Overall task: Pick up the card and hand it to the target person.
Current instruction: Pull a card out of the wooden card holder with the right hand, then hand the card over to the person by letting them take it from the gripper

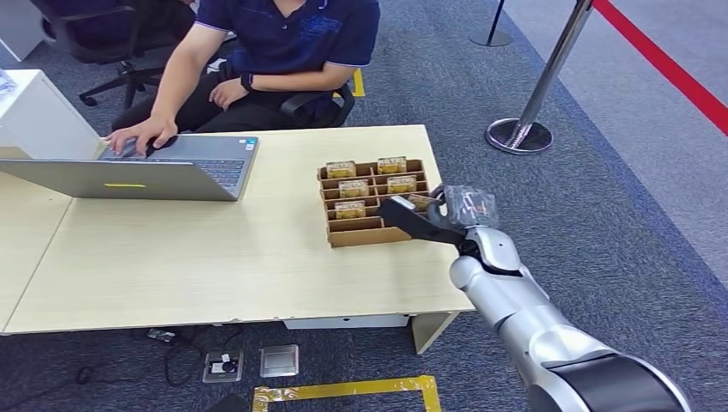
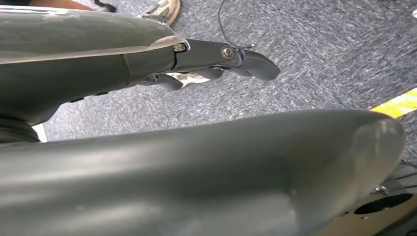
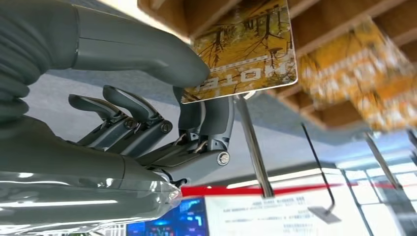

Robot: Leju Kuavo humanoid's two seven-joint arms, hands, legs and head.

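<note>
A cardboard divider box (image 1: 371, 232) stands on the wooden table, with several yellow cards upright in its slots. My right hand (image 1: 427, 213) is at the box's right side. In the right wrist view that hand (image 3: 196, 113) pinches one yellow card (image 3: 246, 49) between thumb and a finger, just off the box (image 3: 344, 19). A person in a dark blue shirt (image 1: 292, 34) sits behind the table, one hand on a laptop. My left hand (image 2: 211, 61) hangs over grey carpet with its fingers open and nearly straight and nothing in them.
An open grey laptop (image 1: 137, 172) lies at the table's left. A steel stanchion post (image 1: 536, 94) stands on the carpet to the right, with a red barrier belt strung from it. Floor sockets (image 1: 249, 362) sit below the table's front edge.
</note>
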